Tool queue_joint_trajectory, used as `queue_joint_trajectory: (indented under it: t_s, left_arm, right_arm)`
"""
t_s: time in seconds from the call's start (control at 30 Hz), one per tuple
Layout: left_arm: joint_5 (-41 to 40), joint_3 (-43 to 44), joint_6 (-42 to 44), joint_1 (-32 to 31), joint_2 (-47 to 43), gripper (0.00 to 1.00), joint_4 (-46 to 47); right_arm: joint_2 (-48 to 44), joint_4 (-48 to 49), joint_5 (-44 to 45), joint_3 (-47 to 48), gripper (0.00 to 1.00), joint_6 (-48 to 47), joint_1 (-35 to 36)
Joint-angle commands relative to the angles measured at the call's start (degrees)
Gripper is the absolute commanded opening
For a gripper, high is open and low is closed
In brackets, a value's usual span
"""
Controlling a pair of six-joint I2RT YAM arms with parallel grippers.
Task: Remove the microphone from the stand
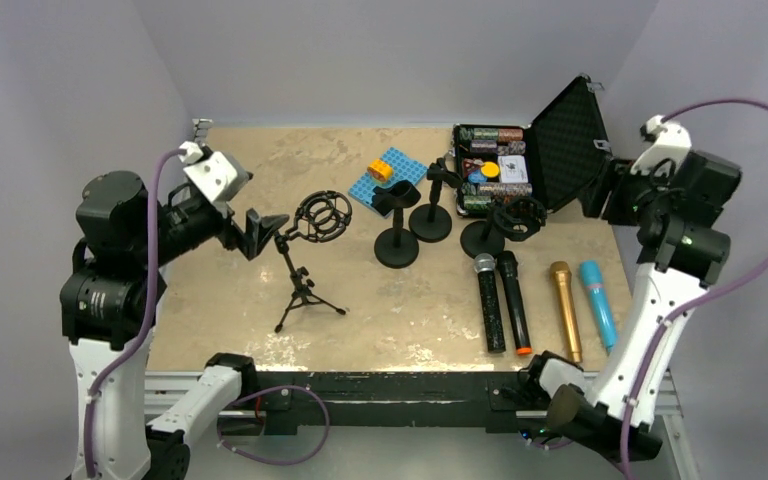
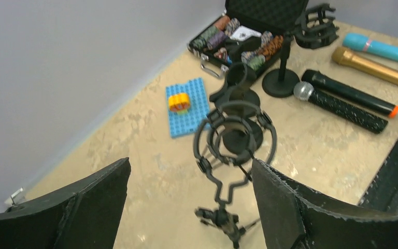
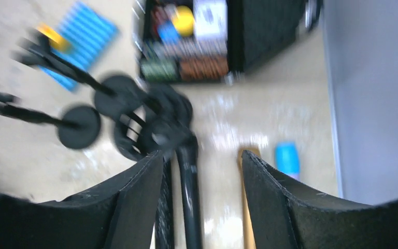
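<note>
We judge the task essentially done: four microphones [image 1: 488, 300] lie side by side on the surface [image 1: 400, 310], and every stand, including the tripod stand [image 1: 305, 270], looks bare. Both our left gripper [image 2: 189, 207] and right gripper [image 3: 202, 207] hold their jaws wide, gripping nothing.

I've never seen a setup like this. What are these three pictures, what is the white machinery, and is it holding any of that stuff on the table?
The white machines are two robot arms bolted at the table's near edge. The wide picture looks down from above; the other two come from cameras on each wrist, so the dark wedges there are the fingers. The left gripper is open beside an empty black tripod stand with a ring mount. The right gripper is open too, holding nothing. On the beige table lie four microphones: a black silver-headed one, a black orange-tipped one, a gold one and a turquoise one, plus round-based stands and an open case.
</note>
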Motion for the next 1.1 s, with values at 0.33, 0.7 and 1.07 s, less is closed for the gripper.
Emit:
queue_joint_trajectory:
  t_s: [0.33, 0.7, 1.07]
  left_arm:
    - [2.92, -12.39, 8.67, 0.3, -3.08, 0.92, -11.66]
    - [7.2, -21.25, 7.38, 0.15, -3.44, 0.91, -3.09]
    - [10.28, -24.99, 1.4, -0.37, -4.62, 0.85, -0.99]
  right_arm:
    - [10.12, 0.72, -11.67, 22.83, 0.63, -11.93, 45.78]
    - [25.33, 1.59, -13.31, 27.61, 0.54, -18.24, 67.91]
    - [35.78, 5.48, -10.08, 35.65, 0.36, -10.59, 75.73]
